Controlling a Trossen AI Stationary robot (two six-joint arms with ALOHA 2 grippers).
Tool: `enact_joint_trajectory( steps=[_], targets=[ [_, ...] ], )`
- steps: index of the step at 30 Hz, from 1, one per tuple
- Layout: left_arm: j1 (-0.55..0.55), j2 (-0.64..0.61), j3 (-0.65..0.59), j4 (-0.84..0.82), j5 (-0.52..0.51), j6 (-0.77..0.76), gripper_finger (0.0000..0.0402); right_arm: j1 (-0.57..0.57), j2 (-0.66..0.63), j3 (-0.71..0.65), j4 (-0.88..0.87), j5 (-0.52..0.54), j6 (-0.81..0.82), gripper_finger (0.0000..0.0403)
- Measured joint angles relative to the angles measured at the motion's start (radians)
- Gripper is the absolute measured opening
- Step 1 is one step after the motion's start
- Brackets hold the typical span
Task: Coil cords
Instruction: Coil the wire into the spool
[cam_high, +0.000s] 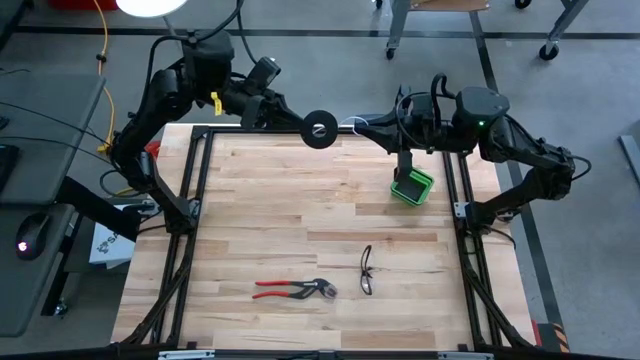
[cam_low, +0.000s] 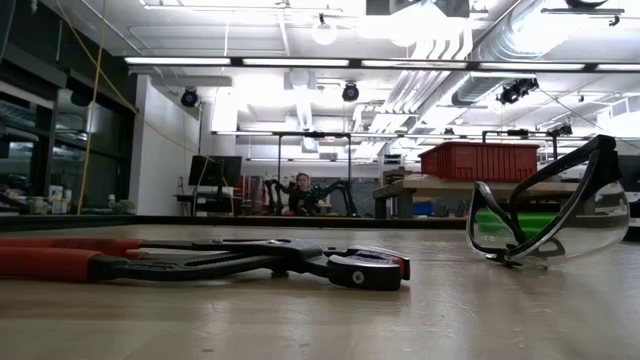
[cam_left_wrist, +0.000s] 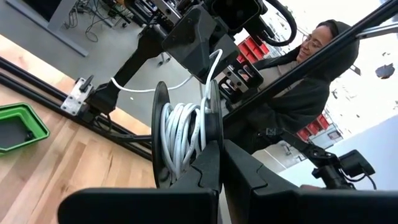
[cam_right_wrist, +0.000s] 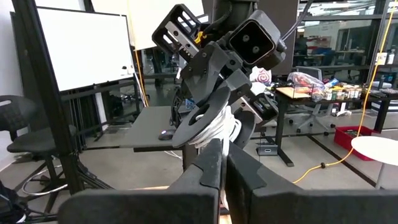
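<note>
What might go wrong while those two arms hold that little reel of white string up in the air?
The white cord looks loosely wound on the black spool, so loops might slip off. The left pincer seems to pinch only the spool's rim; it could twist free. The right pincer meets it closely, so the arms might bump.

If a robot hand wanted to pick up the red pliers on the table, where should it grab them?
Probably around the two red handles, coming straight down from above. The pliers lie flat on the wooden table, handles close together pointing left, so one pinch across both should hold. The dark head is lumpier and sits nearer the safety glasses.
</note>
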Motion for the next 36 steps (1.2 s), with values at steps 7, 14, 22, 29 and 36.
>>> enact_joint_trajectory(
  steps=[7, 14, 22, 29, 36],
  targets=[
    [-0.007, 0.008, 0.0, 0.004, 0.024, 0.001, 0.0, -0.018, 0.0, 0.0, -0.018, -0.001, -0.008, 0.0],
    [-0.016, 0.039, 0.0, 0.023, 0.063, -0.016, 0.0, -0.027, 0.001, 0.0, -0.018, -0.004, -0.023, 0.0],
    [-0.038, 0.086, 0.0, 0.161, 0.148, -0.08, 0.0, -0.078, 0.005, 0.0, 0.022, -0.069, -0.023, 0.0],
    [-0.064, 0.139, 0.0, 0.324, 0.22, -0.181, 0.0, -0.116, 0.02, 0.0, 0.066, -0.162, -0.022, 0.0],
    [-0.09, 0.216, 0.0, 0.684, 0.255, -0.348, 0.0, -0.144, 0.032, 0.0, 0.109, -0.259, -0.028, 0.0]
  ],
)
